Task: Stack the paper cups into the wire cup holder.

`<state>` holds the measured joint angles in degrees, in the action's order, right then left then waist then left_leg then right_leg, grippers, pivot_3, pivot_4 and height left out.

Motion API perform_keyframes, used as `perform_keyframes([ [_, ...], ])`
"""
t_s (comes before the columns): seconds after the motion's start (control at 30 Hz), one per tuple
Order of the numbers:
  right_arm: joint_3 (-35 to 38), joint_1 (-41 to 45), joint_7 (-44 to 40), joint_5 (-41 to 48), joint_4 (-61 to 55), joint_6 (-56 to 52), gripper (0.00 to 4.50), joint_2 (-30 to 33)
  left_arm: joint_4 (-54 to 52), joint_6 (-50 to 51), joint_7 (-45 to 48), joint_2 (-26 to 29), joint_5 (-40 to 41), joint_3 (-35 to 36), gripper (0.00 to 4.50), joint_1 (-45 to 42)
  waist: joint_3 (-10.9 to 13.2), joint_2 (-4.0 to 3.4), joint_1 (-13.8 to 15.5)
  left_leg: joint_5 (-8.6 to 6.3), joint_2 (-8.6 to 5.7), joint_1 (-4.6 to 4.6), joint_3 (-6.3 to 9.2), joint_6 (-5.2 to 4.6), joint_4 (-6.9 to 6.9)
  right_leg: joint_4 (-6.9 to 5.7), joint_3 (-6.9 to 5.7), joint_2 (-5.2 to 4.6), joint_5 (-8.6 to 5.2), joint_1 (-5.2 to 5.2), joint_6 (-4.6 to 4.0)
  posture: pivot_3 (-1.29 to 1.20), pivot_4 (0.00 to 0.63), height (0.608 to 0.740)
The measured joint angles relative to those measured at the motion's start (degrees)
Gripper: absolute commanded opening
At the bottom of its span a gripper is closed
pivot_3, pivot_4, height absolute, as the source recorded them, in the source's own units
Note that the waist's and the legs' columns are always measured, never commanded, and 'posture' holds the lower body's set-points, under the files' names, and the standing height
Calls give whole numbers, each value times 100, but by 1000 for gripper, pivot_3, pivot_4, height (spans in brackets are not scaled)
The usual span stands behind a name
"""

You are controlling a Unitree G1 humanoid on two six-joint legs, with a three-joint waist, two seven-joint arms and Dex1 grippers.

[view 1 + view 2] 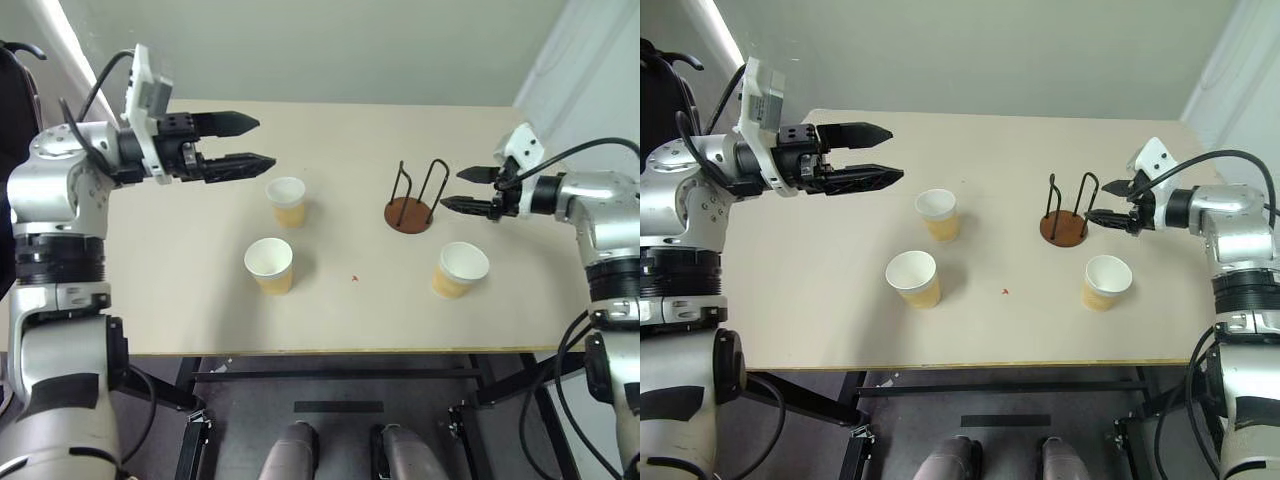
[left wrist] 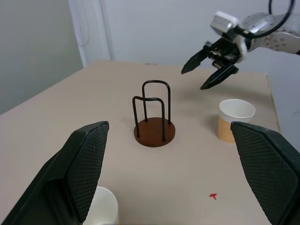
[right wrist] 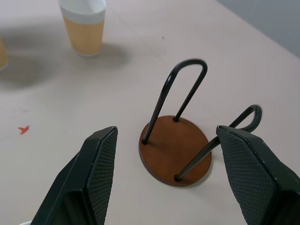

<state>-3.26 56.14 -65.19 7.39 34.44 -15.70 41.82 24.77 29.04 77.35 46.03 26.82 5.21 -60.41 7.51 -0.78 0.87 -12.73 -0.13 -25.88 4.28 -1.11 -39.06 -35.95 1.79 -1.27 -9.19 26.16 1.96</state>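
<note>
Three tan paper cups stand upright on the beige table: one (image 1: 287,201) near the middle, one (image 1: 270,265) in front of it, and one (image 1: 460,269) at the right. The wire cup holder (image 1: 413,200), a brown disc with two black loops, is empty. My right gripper (image 1: 457,189) hovers open just right of the holder, fingers pointing at it, behind the right cup. My left gripper (image 1: 258,143) is open and raised over the table's left part, pointing right, just left of the middle cup. The holder (image 3: 174,147) lies between the right gripper's fingers in the right wrist view.
The table (image 1: 200,300) has bare surface at left and front. A small red mark (image 1: 354,278) sits on it between the cups. A wall stands close behind the table's far edge.
</note>
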Motion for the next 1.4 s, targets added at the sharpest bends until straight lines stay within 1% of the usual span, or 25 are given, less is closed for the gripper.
perform_keyframes([
  [0.27, -161, 614, 384, -509, 1396, 478, 3397, -310, 8, -25, 21, -5, -111, -78, 4459, -65, 0, 0, -7, 0, 1, -4, 2, 1, 9, -3, -1, 0, 6, 11, 5, 0, 150, 740],
  [0.4, -180, 801, 600, -705, 1972, 722, 3397, -369, 7, -27, 23, -7, -112, -79, 4459, -68, 0, 0, -4, 0, 1, -8, 3, 2, 11, -2, -3, 0, 7, 13, 4, 0, 150, 740],
  [0.63, -177, 1104, 929, -831, 2534, 968, 3397, -674, 2, -39, 17, -8, -114, -79, 4459, -68, 0, -1, -25, 2, 3, -6, 3, 6, 14, -6, -3, 0, 9, 17, 0, 0, 150, 740],
  [0.93, -177, 1288, 1246, -906, 2853, 1041, 3397, -1022, 2, -104, 8, -18, -121, -79, 4459, -68, 0, -1, -16, 0, 2, -13, 3, 7, 15, -2, -6, 0, 8, 20, -3, 0, 150, 740],
  [1.0, -177, 1331, 1298, -942, 2909, 1047, 3024, -1040, 2, -124, 5, -20, -128, -79, 4500, -68, 1, -1, -18, 0, 2, -13, 3, 8, 16, -3, -6, 0, 8, 22, -3, 0, 150, 740],
  [1.07, -177, 1385, 1368, -966, 2966, 1047, 2552, -1048, 2, -135, 1, -22, -141, -79, 4500, -68, 1, -1, -18, 1, 3, -13, 4, 9, 17, -4, -6, 0, 8, 23, -4, 0, 150, 740],
  [1.2, -177, 1442, 1496, -996, 3053, 1047, 1089, -1084, 3, -146, -6, -29, -171, -79, 4500, -68, 1, -1, -19, 2, 3, -12, 4, 11, 19, -5, -6, 0, 9, 24, -6, 0, 150, 740],
  [1.27, -177, 1442, 1524, -1003, 3069, 1047, 434, -1126, 6, -150, -12, -38, -178, -79, 4500, -68, 1, -1, -20, 2, 3, -12, 4, 11, 19, -4, -6, 0, 9, 24, -6, 0, 150, 740],
  [1.3, -172, 1442, 1531, -1003, 3070, 1046, 23, -1147, 9, -154, -12, -46, -184, -79, 4500, -68, 1, -1, -20, 2, 3, -12, 4, 11, 20, -4, -7, 0, 9, 24, -6, 0, 150, 740],
  [1.4, -134, 1509, 1570, -1013, 3064, 1075, 23, -1192, 18, -162, -13, -69, -197, -79, 4500, -72, 1, -1, -14, 2, 3, -12, 7, 12, 20, -4, -10, 0, 8, 23, -10, 0, 150, 740],
])
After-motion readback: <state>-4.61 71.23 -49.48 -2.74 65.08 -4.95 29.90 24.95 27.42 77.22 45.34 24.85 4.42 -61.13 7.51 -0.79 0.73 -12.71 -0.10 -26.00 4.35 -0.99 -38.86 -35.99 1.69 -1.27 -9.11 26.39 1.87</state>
